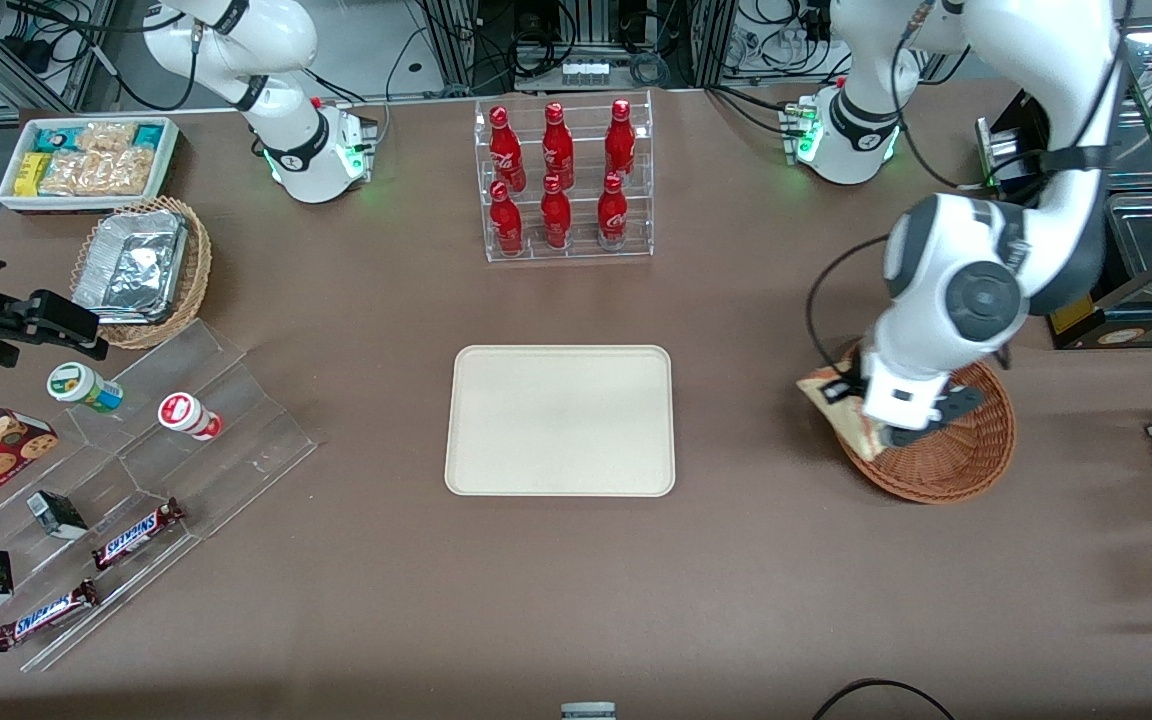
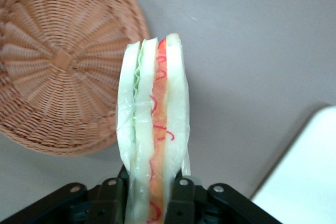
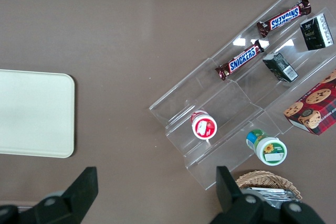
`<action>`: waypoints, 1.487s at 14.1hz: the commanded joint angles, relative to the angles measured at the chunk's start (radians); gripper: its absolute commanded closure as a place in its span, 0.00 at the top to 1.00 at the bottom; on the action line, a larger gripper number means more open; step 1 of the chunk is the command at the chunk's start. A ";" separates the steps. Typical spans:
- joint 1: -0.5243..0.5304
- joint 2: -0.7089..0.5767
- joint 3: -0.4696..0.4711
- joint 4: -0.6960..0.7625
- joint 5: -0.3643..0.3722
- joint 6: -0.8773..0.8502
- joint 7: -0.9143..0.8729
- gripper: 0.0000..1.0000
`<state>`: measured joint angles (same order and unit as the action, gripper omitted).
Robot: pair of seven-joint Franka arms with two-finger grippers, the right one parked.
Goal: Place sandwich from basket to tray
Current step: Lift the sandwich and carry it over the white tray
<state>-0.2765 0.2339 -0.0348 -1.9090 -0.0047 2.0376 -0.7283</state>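
Note:
My left gripper (image 2: 148, 190) is shut on the sandwich (image 2: 152, 129), a plastic-wrapped wedge of white bread with red and green layers at its edge, pinched between both fingers. In the front view the gripper (image 1: 898, 420) hangs over the basket's rim on the tray's side, and the sandwich (image 1: 841, 400) sticks out past that rim. The round reddish-brown wicker basket (image 1: 971, 462) sits toward the working arm's end of the table; its inside (image 2: 58, 61) shows bare weave. The cream tray (image 1: 561, 420) lies flat at the table's middle, and one corner of the tray (image 2: 310, 177) shows in the wrist view.
An acrylic rack of red bottles (image 1: 566, 180) stands farther from the front camera than the tray. Toward the parked arm's end are a tan basket of foil containers (image 1: 141, 270), a white snack bin (image 1: 86, 160) and a stepped acrylic stand (image 1: 186, 470) with snacks.

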 commanded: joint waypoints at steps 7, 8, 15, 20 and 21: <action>-0.275 0.271 -0.022 0.312 -0.035 -0.014 0.004 0.28; -0.303 0.292 -0.022 0.332 -0.031 -0.014 0.007 0.28; -0.369 0.401 -0.024 0.383 -0.028 0.105 0.100 0.31; -0.395 0.455 -0.022 0.387 -0.023 0.112 0.115 0.29; -0.394 0.464 -0.022 0.387 -0.023 0.112 0.110 0.29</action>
<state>-0.6593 0.6745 -0.0680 -1.5549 -0.0335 2.1517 -0.6153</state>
